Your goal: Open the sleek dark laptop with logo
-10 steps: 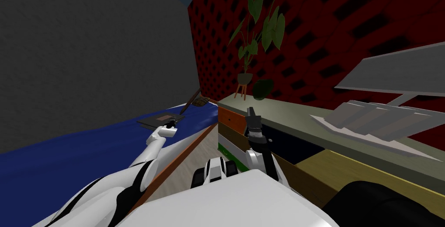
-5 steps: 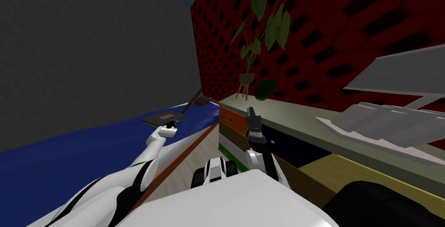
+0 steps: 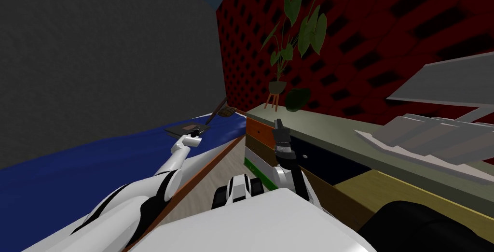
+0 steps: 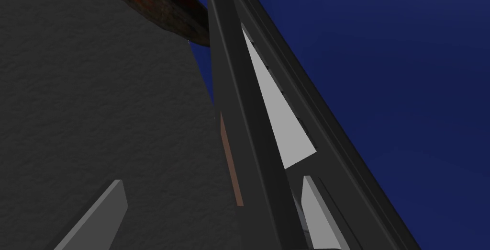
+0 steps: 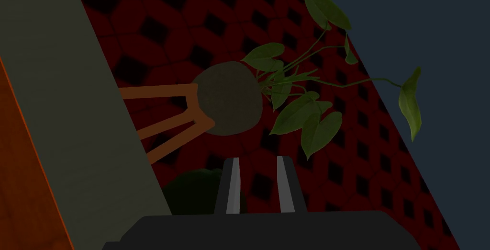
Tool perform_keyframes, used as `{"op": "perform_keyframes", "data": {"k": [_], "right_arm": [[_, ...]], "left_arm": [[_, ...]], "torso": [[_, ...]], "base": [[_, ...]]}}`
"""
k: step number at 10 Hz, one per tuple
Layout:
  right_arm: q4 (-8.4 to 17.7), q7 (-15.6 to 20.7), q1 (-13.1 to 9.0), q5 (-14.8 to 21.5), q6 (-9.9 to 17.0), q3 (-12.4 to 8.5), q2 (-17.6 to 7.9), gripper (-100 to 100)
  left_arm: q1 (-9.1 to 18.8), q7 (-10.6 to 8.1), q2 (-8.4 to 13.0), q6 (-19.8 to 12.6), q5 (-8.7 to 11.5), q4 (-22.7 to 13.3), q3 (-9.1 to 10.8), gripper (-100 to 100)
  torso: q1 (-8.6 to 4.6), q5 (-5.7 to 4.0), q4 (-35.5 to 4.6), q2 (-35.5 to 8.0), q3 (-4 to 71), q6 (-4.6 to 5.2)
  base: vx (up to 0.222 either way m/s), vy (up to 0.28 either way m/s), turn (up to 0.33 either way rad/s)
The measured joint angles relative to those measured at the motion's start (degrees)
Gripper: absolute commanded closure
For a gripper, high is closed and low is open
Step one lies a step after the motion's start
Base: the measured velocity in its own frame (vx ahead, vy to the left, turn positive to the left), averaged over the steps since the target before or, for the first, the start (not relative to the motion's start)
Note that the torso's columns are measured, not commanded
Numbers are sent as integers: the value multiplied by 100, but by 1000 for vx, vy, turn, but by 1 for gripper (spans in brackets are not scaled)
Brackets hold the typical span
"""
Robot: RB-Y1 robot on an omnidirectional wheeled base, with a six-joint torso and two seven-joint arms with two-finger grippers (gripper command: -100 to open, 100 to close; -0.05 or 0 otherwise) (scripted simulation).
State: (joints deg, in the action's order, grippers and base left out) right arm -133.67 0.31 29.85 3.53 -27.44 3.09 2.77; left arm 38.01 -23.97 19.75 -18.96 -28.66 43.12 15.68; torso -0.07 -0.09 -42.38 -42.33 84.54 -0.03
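Note:
The dark, flat laptop (image 3: 181,129) lies on the blue bed (image 3: 96,167), near its far end. My left gripper (image 3: 197,131) is stretched out to the laptop's near edge. In the left wrist view I see the laptop (image 4: 249,118) edge-on, with a thin light wedge showing along a slim gap between lid and base. My left gripper (image 4: 211,180) is open, one finger on each side of the dark lid edge, and one fingertip (image 4: 316,209) sits at the gap. My right gripper (image 3: 278,122) is held up beside the dresser; in its own wrist view that right gripper (image 5: 258,158) has its fingers close together, holding nothing.
A dresser (image 3: 328,133) with a grey-green top and coloured drawer fronts stands on my right. On it are a potted plant (image 3: 277,87) on a wooden stand and grey slanted panels (image 3: 424,138). A brown woven object (image 3: 224,111) lies beyond the laptop. A grey wall backs the bed.
My left arm has moved only slightly, the gripper staying at the laptop's near edge. The head view has shifted slightly. The right arm has stayed put.

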Motion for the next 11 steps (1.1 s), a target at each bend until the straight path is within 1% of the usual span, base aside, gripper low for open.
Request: {"op": "perform_keyframes", "data": {"k": [1,4,5,6,11], "right_arm": [[0,0,0,0,0,0,0,0],[0,0,0,0,0,0,0,0],[0,0,-1,0,0,0,0,0],[0,0,0,0,0,1,0,0],[0,0,0,0,0,1,0,0]], "left_arm": [[59,44,-56,-146,31,95,-57,-100],[423,51,-172,-357,-73,-29,-117,-100],[609,-3,-196,-350,-191,-219,-106,-100],[630,-21,-197,-340,-207,-245,-104,0],[628,-20,-197,-341,-206,-242,-104,0]], "torso": [[-3,-1,-3,-9,-6,2],[-2,1,-3,-10,-7,4],[0,3,0,-5,-4,2],[-2,5,8,5,2,2],[8,9,9,5,3,2]], "base": [[-28,45,66],[-29,46,59],[-12,18,7],[0,0,0],[0,0,0]]}}
